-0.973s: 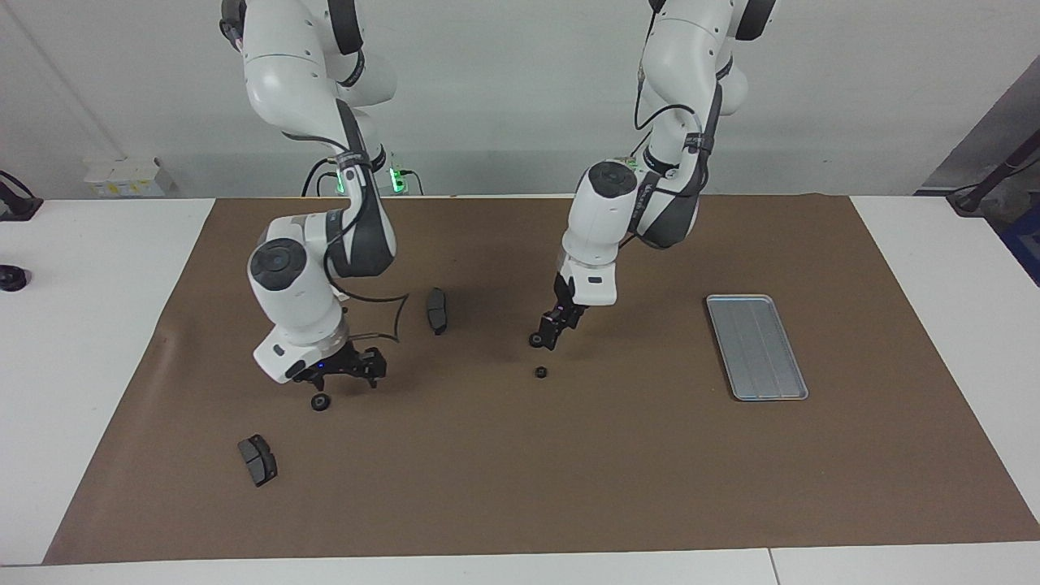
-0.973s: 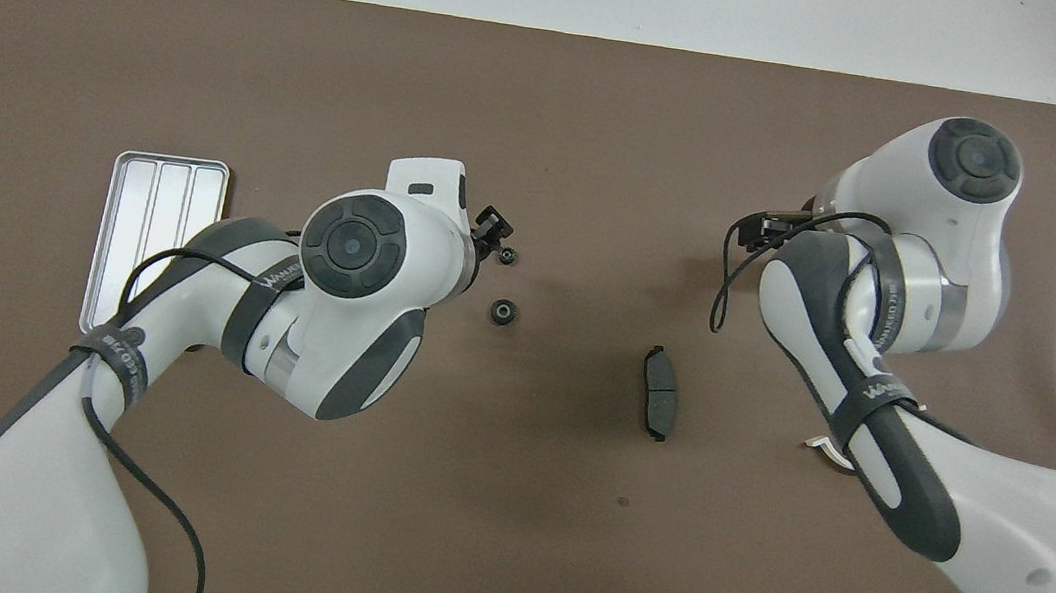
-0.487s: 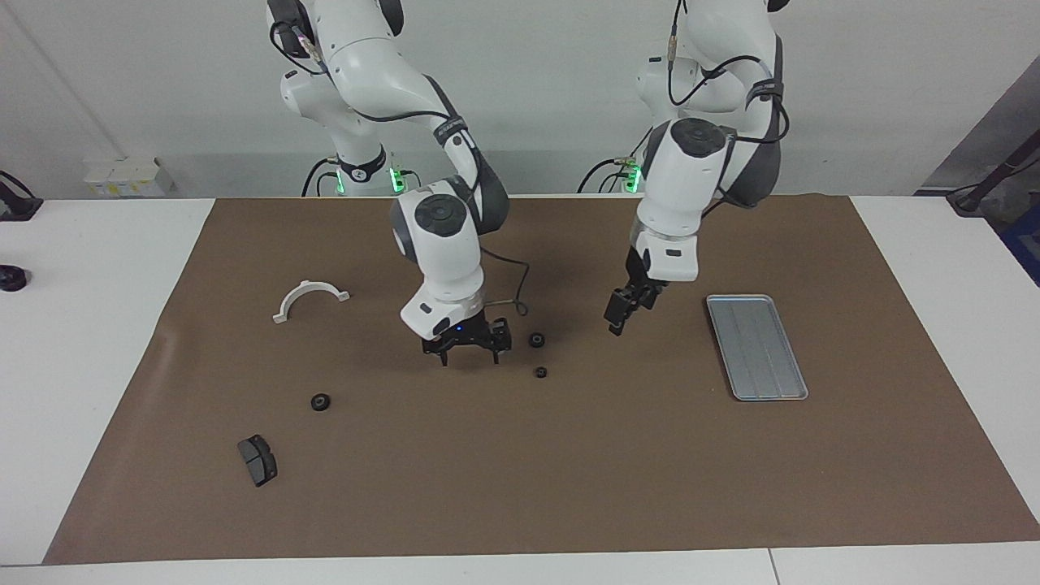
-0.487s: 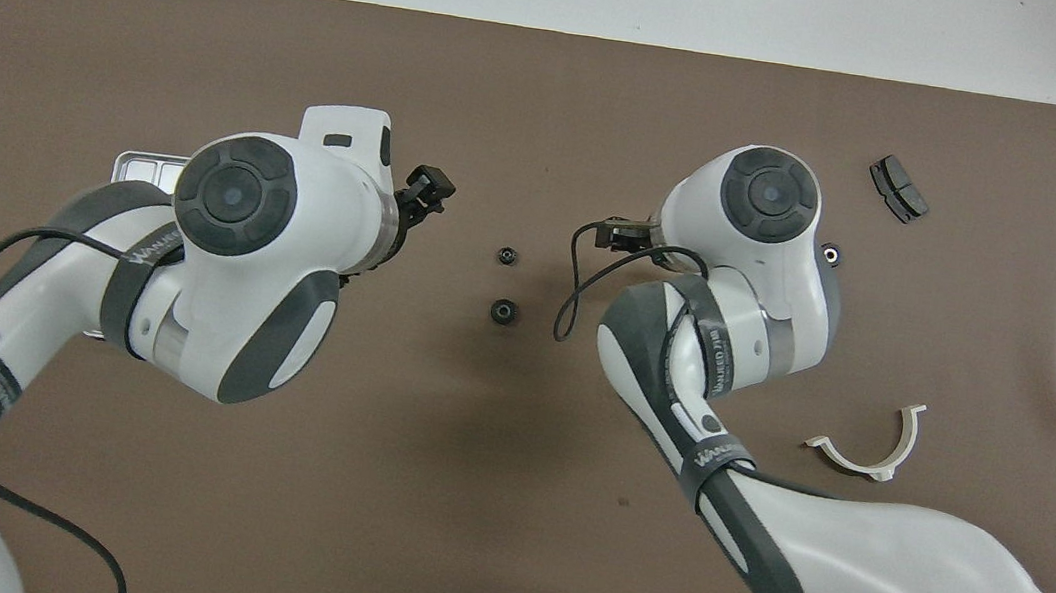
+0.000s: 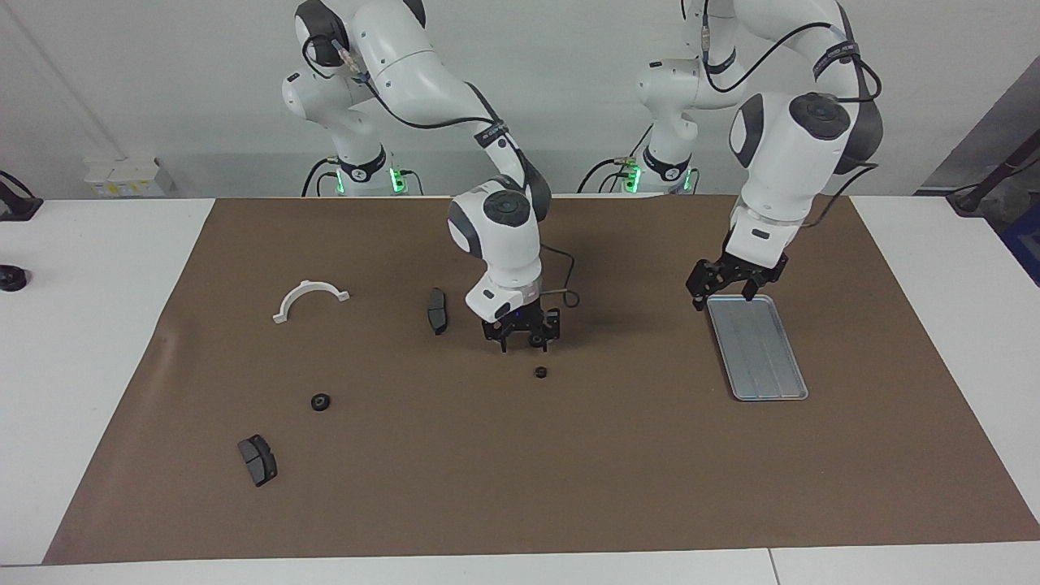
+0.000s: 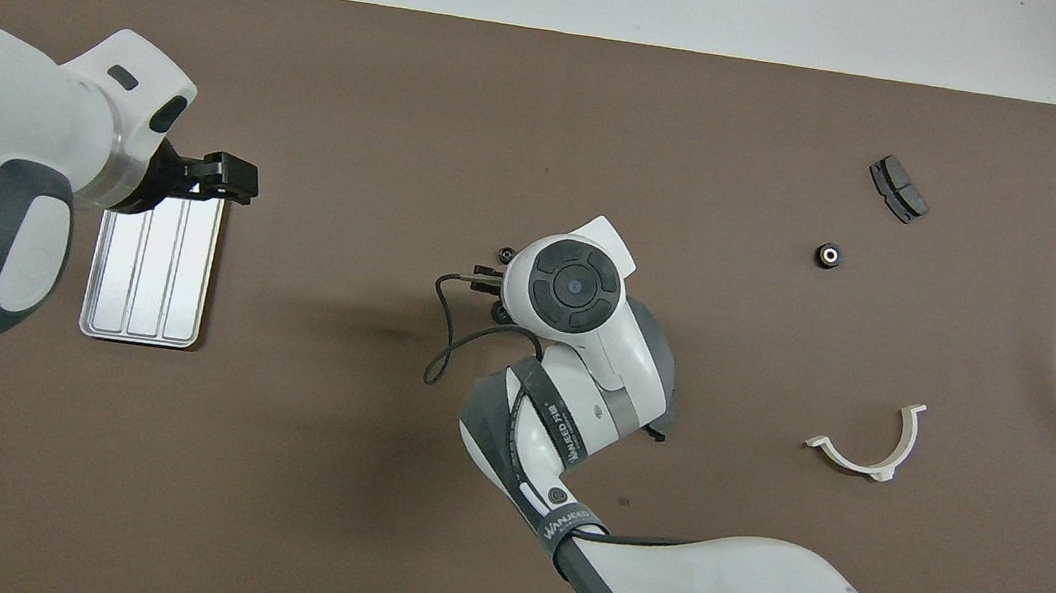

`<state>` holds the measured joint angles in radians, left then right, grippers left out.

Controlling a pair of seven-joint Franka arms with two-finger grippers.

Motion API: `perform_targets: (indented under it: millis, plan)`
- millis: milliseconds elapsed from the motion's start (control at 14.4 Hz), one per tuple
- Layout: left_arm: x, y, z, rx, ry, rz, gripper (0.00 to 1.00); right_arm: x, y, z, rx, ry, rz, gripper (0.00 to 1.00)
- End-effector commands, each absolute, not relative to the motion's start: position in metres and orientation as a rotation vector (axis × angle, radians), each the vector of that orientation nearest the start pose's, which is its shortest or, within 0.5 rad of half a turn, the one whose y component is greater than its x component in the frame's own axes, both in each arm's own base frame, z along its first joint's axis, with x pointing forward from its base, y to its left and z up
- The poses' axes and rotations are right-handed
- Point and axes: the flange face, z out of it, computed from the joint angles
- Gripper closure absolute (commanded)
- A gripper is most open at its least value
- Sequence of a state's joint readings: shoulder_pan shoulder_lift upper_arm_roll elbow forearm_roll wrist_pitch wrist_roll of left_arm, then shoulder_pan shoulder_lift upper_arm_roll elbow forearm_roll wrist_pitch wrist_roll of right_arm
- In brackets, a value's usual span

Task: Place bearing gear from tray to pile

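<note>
No gear is seen in the tray. The left jaws are held spread and empty over its end farther from the robots. Well apart from the tray, the right jaws are set low beside a gear; they are mostly open, but whether they are closing cannot be told. A pick-up there is judged next, calling for a centred closing.

Left claw over tray end, fingers apart

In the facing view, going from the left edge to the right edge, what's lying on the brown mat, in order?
Dark brake pad → white curved bracket → small black gear → second brake pad → small gear just past the right gripper → silver tray.
</note>
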<state>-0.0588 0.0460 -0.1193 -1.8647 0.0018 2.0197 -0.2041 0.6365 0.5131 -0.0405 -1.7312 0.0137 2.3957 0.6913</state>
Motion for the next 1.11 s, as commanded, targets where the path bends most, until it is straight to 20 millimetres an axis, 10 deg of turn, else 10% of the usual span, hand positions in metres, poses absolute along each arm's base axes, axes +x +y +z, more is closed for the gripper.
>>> perform_targets:
  millis: [0, 278, 1043]
  plan:
    - [0.567, -0.081, 0.522, -3.133, 0.168, -0.126, 0.0, 0.544, 0.397, 0.299, -3.05, 0.171, -0.164, 0.28]
    - [0.57, -0.04, 0.573, -3.126, 0.228, -0.082, 0.0, 0.532, 0.404, 0.288, -3.061, 0.174, -0.142, 0.34]
    - [0.544, -0.028, 0.581, -3.131, 0.242, 0.014, 0.0, 0.536, 0.397, 0.286, -3.067, 0.186, -0.138, 0.86]
